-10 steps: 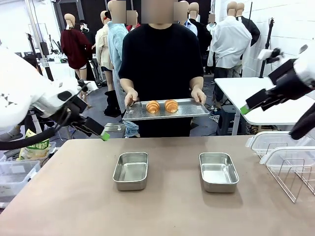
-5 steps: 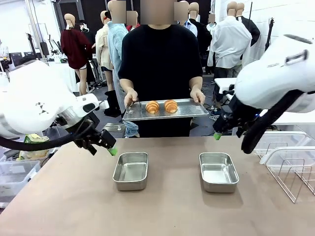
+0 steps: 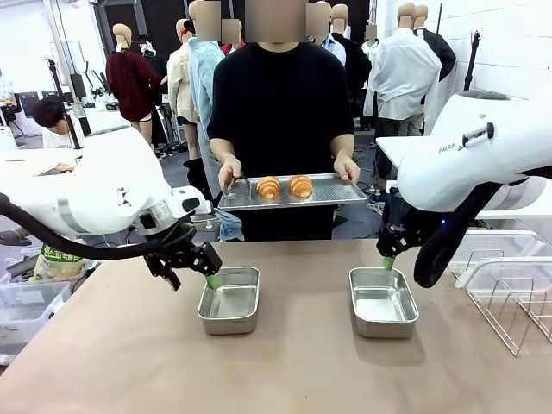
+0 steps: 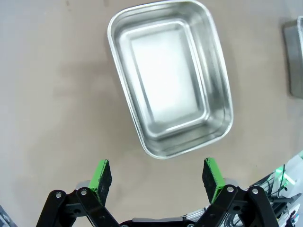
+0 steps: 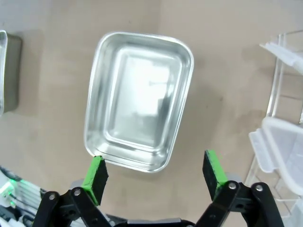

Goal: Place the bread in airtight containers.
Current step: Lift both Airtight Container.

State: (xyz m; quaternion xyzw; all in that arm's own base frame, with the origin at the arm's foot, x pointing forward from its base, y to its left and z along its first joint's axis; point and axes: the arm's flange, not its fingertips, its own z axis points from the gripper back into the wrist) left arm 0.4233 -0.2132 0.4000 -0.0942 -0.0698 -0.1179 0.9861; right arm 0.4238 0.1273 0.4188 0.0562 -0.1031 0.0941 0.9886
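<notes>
The brown table (image 3: 293,371) stretches out in front of me, and across it a person (image 3: 280,95) in a black top holds a flat steel tray (image 3: 336,193) in both hands, above the far edge. Off to my right lie clear plastic lids (image 3: 483,250) beside a wire rack (image 3: 517,315). Two stainless steel tubs stand uncovered on the table, well apart. The left container (image 3: 230,299) and the right container (image 3: 383,301) are both rectangular with rounded corners, their floors bare and shining. The bread is up on the tray: two golden-brown, glossy croissant shapes with ridged crusts, the left roll (image 3: 269,186) just beside the right roll (image 3: 301,185), near the tray's middle. My left gripper (image 4: 155,169) hangs by the rim of the left container, at its far left corner as the front camera has it, green pads spread wide apart. My right gripper (image 5: 154,163) hangs by the far rim of the right container, its fingers likewise parted.
</notes>
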